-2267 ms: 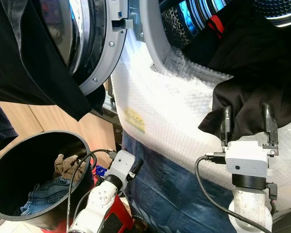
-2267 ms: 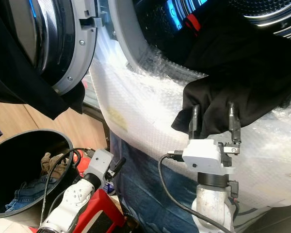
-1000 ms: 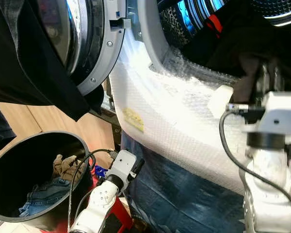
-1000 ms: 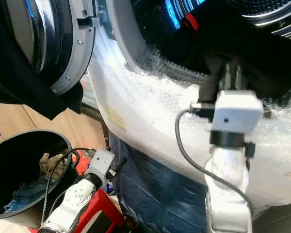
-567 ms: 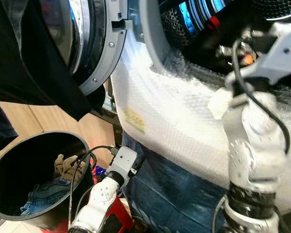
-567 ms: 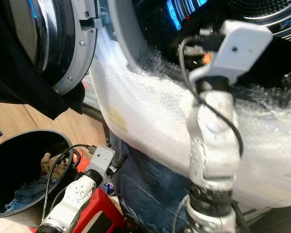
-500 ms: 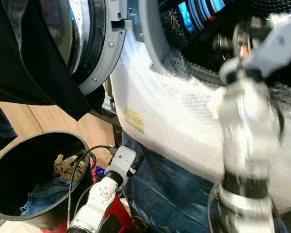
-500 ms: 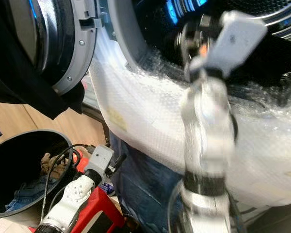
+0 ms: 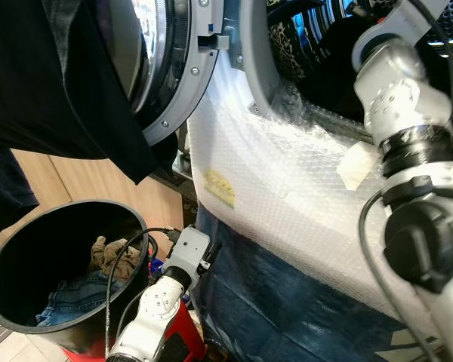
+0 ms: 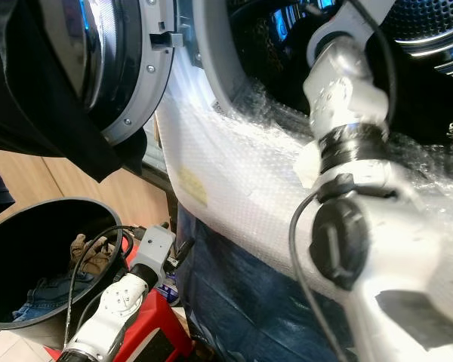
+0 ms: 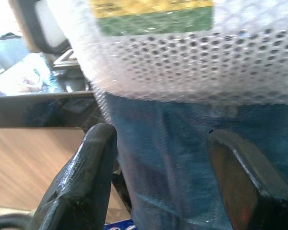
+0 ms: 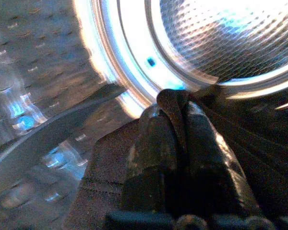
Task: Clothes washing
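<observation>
one right claw (image 12: 176,139) inside drum (image 12: 221,43), pinching dark garment (image 12: 110,177)

Glossy dimpled metal drum (image 12: 221,43); matt black cloth (image 12: 110,163).

Drum mouth (image 9: 317,45) apparently crowded by right arm (image 9: 396,98) and dark cloth (image 12: 134,163), open door (image 9: 166,68) flanking, bin (image 9: 30,249) top open.

Washer drum (image 12: 216,43) at upper right w/ right tool (image 12: 175,129) inside it, pinched on a dark garment (image 12: 110,172). Door (image 9: 177,72) hangs open to drum's left, cloth (image 9: 53,83) draped over it. Bin (image 9: 30,249) on floor at lower left, clothes (image 9: 75,290) in it. Left tool (image 11: 158,177) low btwn bin & washer front (image 9: 287,196), fingers apart
</observation>
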`<state>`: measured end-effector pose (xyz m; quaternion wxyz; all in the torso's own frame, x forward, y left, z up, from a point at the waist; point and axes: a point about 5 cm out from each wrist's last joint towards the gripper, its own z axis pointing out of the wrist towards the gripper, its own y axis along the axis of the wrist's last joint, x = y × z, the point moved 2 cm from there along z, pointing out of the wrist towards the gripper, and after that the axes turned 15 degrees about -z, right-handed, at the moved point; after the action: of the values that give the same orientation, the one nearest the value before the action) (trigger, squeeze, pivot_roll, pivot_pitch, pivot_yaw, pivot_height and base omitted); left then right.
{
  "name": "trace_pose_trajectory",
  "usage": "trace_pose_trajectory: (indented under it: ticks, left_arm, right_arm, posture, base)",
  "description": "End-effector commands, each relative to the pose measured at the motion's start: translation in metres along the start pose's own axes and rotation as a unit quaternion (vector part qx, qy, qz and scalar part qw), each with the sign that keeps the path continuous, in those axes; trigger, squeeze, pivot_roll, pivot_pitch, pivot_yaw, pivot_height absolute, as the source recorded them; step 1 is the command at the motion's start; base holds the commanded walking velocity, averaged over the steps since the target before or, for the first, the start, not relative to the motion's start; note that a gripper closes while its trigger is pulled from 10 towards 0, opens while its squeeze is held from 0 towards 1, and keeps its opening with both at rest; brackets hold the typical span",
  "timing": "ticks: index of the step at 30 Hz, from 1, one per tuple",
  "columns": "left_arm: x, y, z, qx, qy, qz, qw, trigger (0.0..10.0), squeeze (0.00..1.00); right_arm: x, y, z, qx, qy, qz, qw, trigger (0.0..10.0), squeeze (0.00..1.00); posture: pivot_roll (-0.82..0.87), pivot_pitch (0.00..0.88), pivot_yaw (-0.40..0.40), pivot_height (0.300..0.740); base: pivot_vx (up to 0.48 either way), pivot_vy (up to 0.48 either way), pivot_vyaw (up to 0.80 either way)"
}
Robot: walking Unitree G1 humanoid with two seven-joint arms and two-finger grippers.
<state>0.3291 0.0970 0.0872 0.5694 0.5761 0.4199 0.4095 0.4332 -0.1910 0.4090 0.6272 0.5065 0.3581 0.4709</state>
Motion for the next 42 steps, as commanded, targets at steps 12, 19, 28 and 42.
trace_pose_trajectory:
  ticks: [12, 19, 28, 42]
  left_arm:
    - [0.007, 0.008, 0.003, -0.011, 0.017, 0.001, 1.0, 10.0, 0.0]
    - [0.002, 0.009, 0.006, -0.009, 0.008, -0.016, 1.0, 10.0, 0.0]
    - [0.001, 0.007, 0.007, 0.0, 0.004, -0.042, 0.999, 10.0, 0.0]
    - [-0.001, 0.004, 0.005, 0.01, -0.011, -0.039, 0.999, 10.0, 0.0]
  right_arm:
    - [-0.049, -0.036, 0.007, 0.062, -0.036, -0.132, 0.989, 10.0, 1.0]
    - [-0.063, -0.038, 0.007, 0.067, -0.036, -0.165, 0.983, 10.0, 1.0]
    - [-0.048, -0.019, 0.008, 0.017, 0.008, -0.198, 0.98, 10.0, 1.0]
    - [-0.037, 0.003, 0.007, -0.047, 0.017, -0.187, 0.981, 10.0, 1.0]
  posture:
    - [0.05, 0.02, -0.109, 0.74]
    - [0.01, 0.042, -0.073, 0.74]
    - [-0.04, 0.086, -0.033, 0.74]
    - [-0.05, 0.11, -0.006, 0.74]
  base:
    - [0.0, 0.0, 0.0]
    - [0.0, 0.0, 0.0]
    - [0.0, 0.0, 0.0]
    - [0.0, 0.0, 0.0]
